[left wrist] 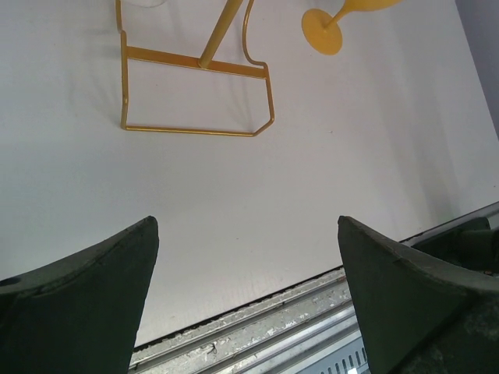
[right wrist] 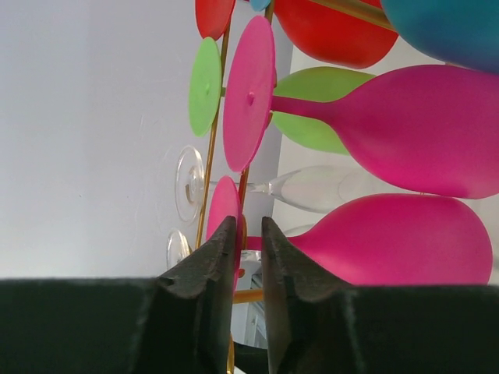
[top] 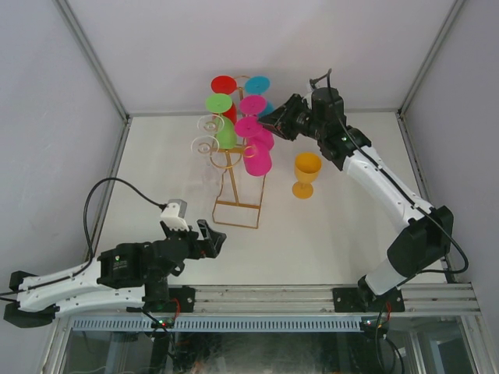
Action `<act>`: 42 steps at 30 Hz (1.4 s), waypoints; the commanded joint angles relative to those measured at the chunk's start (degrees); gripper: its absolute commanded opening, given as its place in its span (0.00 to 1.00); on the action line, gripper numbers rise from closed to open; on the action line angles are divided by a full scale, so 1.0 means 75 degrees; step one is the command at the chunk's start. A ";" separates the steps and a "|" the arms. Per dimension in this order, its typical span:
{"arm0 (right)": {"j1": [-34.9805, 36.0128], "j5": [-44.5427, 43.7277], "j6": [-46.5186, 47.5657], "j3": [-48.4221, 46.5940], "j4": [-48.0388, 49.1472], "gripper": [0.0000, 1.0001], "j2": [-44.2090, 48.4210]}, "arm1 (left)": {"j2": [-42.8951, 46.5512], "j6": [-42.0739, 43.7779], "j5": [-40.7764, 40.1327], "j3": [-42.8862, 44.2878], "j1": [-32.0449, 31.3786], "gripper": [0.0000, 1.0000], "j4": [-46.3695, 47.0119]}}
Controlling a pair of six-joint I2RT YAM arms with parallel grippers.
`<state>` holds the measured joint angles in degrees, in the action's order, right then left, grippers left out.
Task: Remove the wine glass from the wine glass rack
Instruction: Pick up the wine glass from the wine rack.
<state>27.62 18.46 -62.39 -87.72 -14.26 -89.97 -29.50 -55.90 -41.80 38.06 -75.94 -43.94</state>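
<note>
The wine glass rack (top: 235, 205) stands on the counter (top: 335, 234) at the upper centre of the overhead view. The right end effector (right wrist: 248, 222) reaches into it from the right, jaws nearly together, with the foot and stem of a hanging pink wine glass (right wrist: 398, 238) showing in the narrow gap; whether they clamp it cannot be told. The left end effector (top: 212, 238) sits at lower left, jaws wide apart.

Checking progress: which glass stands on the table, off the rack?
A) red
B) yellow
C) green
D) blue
B: the yellow glass stands upright on the table, to the right of the rack and apart from it.
</note>
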 commanded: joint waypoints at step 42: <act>0.0167 -0.0010 0.0066 -0.0571 -0.0378 0.13 0.0382 | 0.0000 0.0024 0.0045 0.0197 0.0040 1.00 0.0058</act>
<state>28.29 18.13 -62.54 -88.82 -17.78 -88.27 -29.54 -55.90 -41.58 38.06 -75.94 -44.25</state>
